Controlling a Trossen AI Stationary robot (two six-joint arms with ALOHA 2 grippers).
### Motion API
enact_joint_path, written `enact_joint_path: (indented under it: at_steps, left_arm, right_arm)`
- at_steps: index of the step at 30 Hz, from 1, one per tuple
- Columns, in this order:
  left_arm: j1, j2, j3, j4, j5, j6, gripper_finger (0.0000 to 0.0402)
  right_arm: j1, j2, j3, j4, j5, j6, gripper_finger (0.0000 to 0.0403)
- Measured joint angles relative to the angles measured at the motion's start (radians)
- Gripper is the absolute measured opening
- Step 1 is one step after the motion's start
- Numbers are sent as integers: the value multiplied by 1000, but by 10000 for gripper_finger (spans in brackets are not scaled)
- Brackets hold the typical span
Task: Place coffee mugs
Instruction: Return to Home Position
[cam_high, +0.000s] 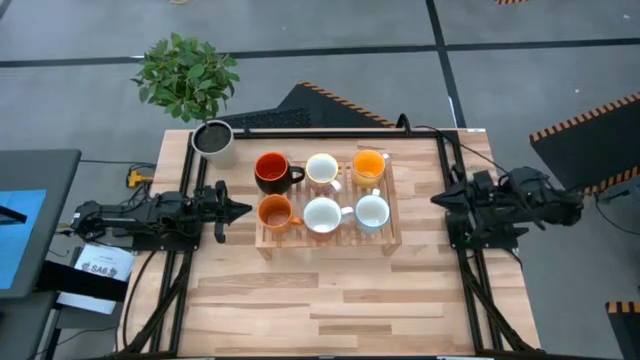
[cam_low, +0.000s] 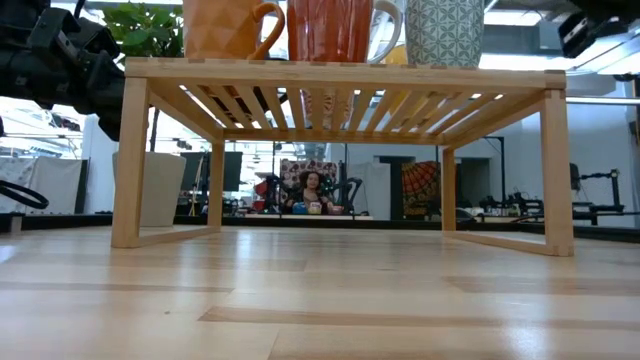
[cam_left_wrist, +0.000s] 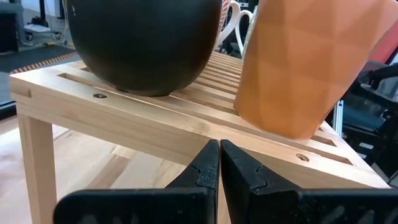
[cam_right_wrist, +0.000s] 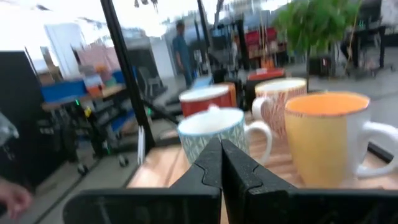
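Six mugs stand upright on a slatted wooden rack (cam_high: 390, 240) at mid-table: black with a red inside (cam_high: 272, 172), white (cam_high: 322, 170) and yellow-orange (cam_high: 369, 166) in the far row, and darker orange (cam_high: 275, 212), white (cam_high: 322, 215) and pale (cam_high: 372, 212) in the near row. My left gripper (cam_high: 245, 210) is shut and empty, just left of the rack's left edge (cam_left_wrist: 186, 134), pointing at it, with the darker orange mug (cam_left_wrist: 305, 62) beyond. My right gripper (cam_high: 438, 200) is shut and empty, right of the rack, facing the pale mug (cam_right_wrist: 214, 134) and the yellow-orange mug (cam_right_wrist: 326, 137).
A wide pale pot with a dark inside (cam_high: 212, 140) stands on the table at the far left, holding a plant (cam_high: 187, 75). The rack stands on legs with open space beneath (cam_low: 330, 190). Bare tabletop (cam_high: 340, 300) lies on the near side. A person (cam_low: 312, 190) sits in the room behind.
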Motion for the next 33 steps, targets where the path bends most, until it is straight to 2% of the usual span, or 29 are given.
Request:
enact_joint_path:
  at_steps: [2, 5, 7, 10, 13, 17, 24, 30, 33]
  left_arm:
    - [0, 0, 0, 0, -1, -2, 0]
    - [0, 1, 0, 0, -1, 1, 0]
    - [0, 1, 1, -2, -1, -2, 0]
    - [0, 1, 1, -3, 1, -2, 0]
    - [0, 1, 2, -4, 1, -2, 0]
    - [0, 1, 2, -4, 2, -2, 0]
    - [0, 1, 2, -4, 2, -2, 0]
    - [0, 1, 2, -5, 2, -2, 0]
    - [0, 1, 2, -5, 2, 0, 0]
  right_arm:
    - [-1, -40, -21, 18, 0, 0, 20]
    - [1, -37, -32, 19, -3, -3, 20]
    - [1, -18, -42, 81, -16, -3, 20]
    - [1, -31, -114, 110, -48, -3, 20]
    - [-1, -39, -189, 216, -48, 17, 20]
    - [-2, -37, -268, 229, -48, 21, 20]
    - [-1, -37, -350, 287, -51, -12, 20]
    - [-1, -37, -468, 481, -50, -14, 20]
    - [-2, -35, -471, 472, -48, -18, 20]
